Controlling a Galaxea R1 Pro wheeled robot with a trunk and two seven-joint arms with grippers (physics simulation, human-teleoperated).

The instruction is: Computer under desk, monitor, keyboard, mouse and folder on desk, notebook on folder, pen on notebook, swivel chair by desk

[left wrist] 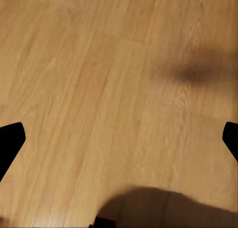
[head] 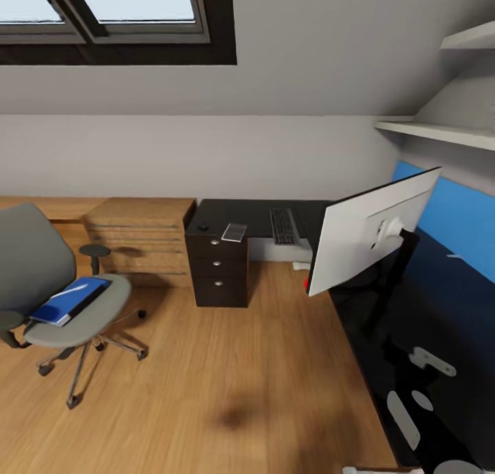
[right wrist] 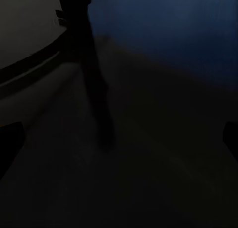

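The black desk (head: 254, 213) runs along the far wall and down the right side. The monitor (head: 364, 237) stands on its right wing, its white back towards me. The keyboard (head: 284, 225), a flat grey notebook (head: 234, 231) and a small dark mouse (head: 203, 227) lie on the far part. At the left, the grey swivel chair (head: 41, 268) carries the blue folder (head: 69, 301) with the white pen (head: 72, 292) on it. My left gripper (left wrist: 119, 143) hangs open over floorboards. My right gripper (right wrist: 119, 143) is open above the desk, near the monitor stand (right wrist: 91, 74). The computer is hidden.
A light wooden drawer unit (head: 141, 237) stands left of the desk's black drawers (head: 218, 268). A small white thing (head: 300, 265) lies under the desk. White shelves (head: 440, 132) hang above the blue back panel (head: 457, 223). Wooden floor (head: 227, 385) stretches between chair and desk.
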